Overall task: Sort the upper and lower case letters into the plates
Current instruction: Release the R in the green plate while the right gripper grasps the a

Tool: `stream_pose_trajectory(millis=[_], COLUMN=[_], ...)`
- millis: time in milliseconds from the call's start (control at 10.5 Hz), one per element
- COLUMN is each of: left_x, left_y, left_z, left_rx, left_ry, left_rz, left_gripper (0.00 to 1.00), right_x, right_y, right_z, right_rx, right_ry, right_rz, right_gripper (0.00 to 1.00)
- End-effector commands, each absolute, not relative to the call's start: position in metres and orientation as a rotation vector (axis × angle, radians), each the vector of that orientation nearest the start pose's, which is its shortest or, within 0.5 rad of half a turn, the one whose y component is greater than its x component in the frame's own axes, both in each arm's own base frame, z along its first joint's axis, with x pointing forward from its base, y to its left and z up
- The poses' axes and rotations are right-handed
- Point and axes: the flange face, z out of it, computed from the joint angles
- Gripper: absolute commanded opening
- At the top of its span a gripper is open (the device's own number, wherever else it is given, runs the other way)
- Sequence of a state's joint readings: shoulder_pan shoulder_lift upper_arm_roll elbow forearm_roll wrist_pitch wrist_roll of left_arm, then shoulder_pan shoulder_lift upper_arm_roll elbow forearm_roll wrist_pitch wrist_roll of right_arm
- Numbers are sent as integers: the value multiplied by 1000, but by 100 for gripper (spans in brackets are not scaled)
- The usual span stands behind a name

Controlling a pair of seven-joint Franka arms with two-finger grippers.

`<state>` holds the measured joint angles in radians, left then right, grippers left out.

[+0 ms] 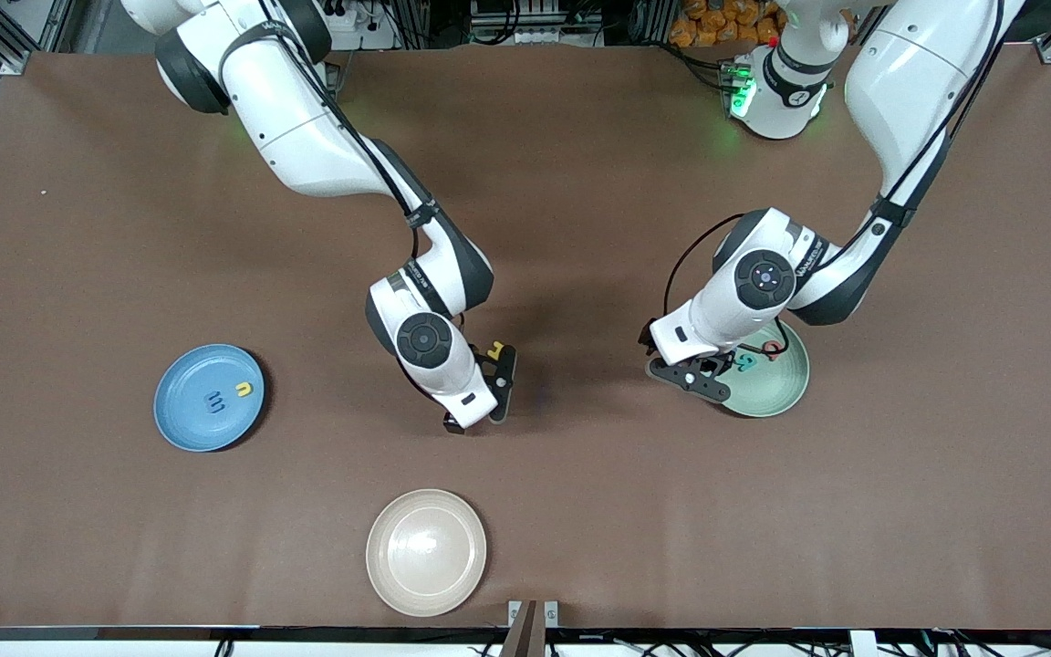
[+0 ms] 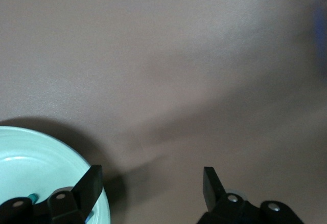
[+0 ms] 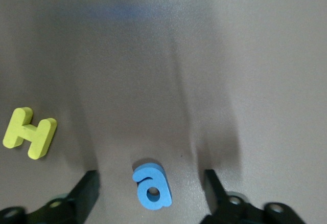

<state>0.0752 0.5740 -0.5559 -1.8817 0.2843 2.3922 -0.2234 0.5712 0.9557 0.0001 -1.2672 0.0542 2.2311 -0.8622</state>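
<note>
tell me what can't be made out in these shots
- Front view: the letters in the mint plate are partly covered by the left gripper; which ones, unclear.
- Front view: the blue a is hidden under the right gripper.
- Left wrist view: the plate is cut off by the edge.

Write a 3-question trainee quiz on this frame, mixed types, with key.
1. True or false: the cream plate holds letters.
2. The blue a lies between the fingers of which tool? A) right tool B) left tool
3. Fill in: the left tool hangs at the rim of the ____ plate.

Key: 1 false; 2 A; 3 mint green.
</note>
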Motion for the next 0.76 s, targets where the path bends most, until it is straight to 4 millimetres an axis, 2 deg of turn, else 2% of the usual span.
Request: stream_pose_trajectory(millis=[0, 382, 572, 668], left_x=[581, 583, 584, 585], left_y=[-273, -275, -297, -305], left_z=[247, 249, 247, 247], left_rx=[-3203, -3206, -3216, -3210], left_ry=[587, 582, 612, 638], left_rz=[-2, -10, -19, -33], left_gripper=[88, 88, 89, 95], right_x=[634, 636, 640, 646], right_y=[410, 408, 407, 397], right_z=[171, 176, 199, 208], right_rx=[-2362, -2358, -2375, -2408], right_ry=[-2015, -2032, -2015, -1975], right_rz=[-35, -41, -67, -64], right_gripper=[0, 0, 0, 0])
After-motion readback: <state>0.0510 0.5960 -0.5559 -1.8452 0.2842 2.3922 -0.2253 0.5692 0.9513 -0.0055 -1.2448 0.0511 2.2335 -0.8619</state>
